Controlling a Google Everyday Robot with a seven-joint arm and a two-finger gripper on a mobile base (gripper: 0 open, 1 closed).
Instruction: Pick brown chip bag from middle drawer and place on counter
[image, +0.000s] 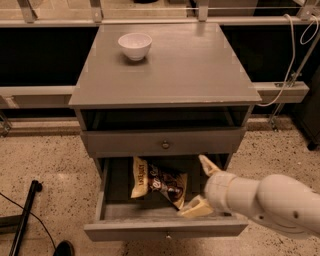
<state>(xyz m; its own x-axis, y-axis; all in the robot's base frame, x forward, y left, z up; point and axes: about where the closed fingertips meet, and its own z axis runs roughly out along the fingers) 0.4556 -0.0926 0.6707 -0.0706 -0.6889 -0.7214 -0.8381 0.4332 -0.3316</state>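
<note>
Two jaws spread in middle drawer (150, 231); beside crinkled brown chip bag (161, 184)

The cream two-finger gripper (202, 186), fingers spread, hangs in the open grey wooden middle drawer (165, 231), just beside the crinkled brown foil chip bag (159, 182), at its three o'clock.

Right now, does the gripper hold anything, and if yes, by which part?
Nothing is held. The gripper is open over the right side of the middle drawer, just right of the brown chip bag, which lies on the drawer floor.
</note>
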